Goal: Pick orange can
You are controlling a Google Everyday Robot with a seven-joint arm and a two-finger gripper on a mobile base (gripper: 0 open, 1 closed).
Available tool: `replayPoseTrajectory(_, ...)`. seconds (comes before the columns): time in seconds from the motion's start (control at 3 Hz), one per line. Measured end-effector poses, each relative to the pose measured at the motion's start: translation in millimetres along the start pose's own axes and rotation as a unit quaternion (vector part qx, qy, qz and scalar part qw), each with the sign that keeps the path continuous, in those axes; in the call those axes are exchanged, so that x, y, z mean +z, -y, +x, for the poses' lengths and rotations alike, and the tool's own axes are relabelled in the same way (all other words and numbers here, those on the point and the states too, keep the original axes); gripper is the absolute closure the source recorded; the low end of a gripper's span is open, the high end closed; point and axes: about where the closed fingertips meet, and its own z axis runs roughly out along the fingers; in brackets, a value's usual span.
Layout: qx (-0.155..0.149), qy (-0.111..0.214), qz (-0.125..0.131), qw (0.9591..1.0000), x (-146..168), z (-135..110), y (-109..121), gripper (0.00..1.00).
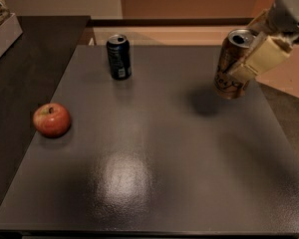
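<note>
The gripper holds the orange can with its jaws clamped on it, slightly tilted, in the air over the table's far right corner, a shadow beneath. A blue can stands near the far edge, and an apple sits by the left edge.

A red apple sits by the left edge of the counter; a dark blue can stands upright near its far edge.
</note>
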Motion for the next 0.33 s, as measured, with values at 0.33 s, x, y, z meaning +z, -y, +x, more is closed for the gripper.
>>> replayPoseTrajectory(0.33,0.000,0.000,0.000,1.0000,-0.4,-0.8,0.2,1.00)
